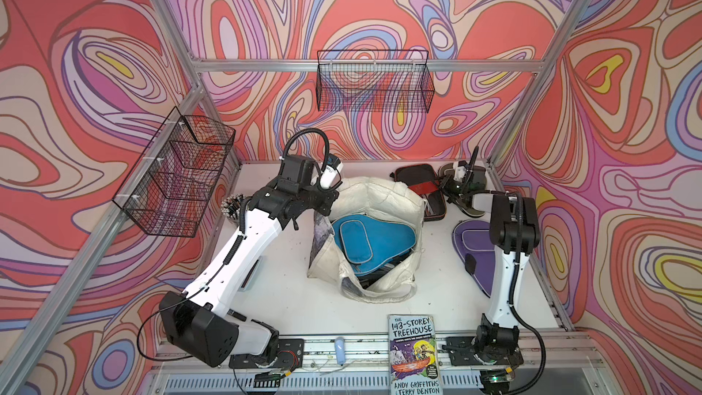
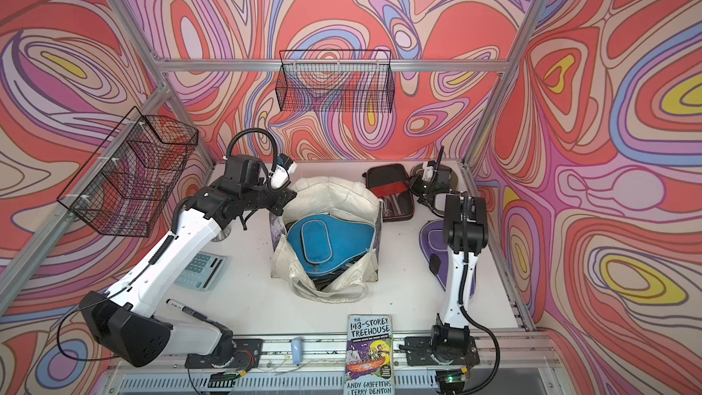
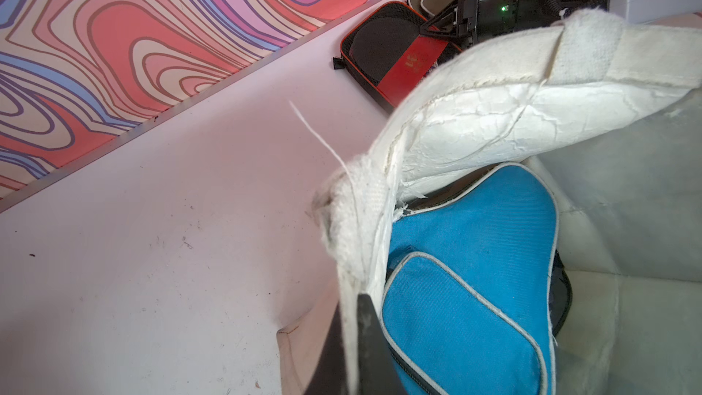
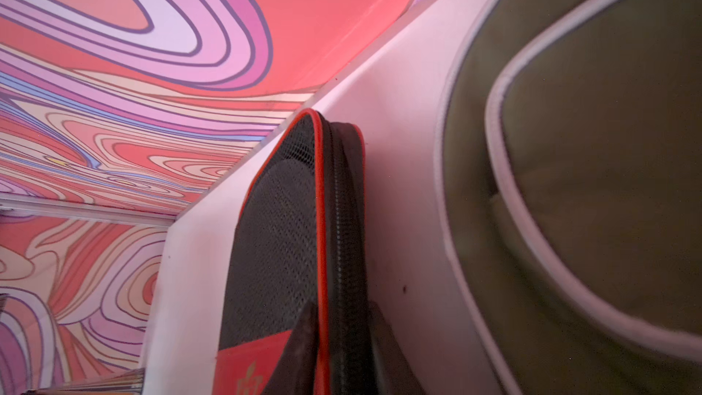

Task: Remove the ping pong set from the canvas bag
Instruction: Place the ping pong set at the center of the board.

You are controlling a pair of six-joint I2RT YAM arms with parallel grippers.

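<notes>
Mid-frame in both top views, the bag (image 1: 383, 189) is held open by the left gripper (image 3: 351, 336), clamped on its rim, exposing the blue case (image 1: 374, 237) inside; upper right, the right gripper (image 4: 342, 343) straddles a black pack (image 1: 410, 175), grip unclear.

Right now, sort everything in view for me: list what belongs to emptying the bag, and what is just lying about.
Job: cream canvas tote bag; blue paddle-shaped zip case inside it; black red-edged mesh pack; olive green paddle case; purple paddle case.
Lying about: paperback book; pale teal calculator; black marker pen.
</notes>
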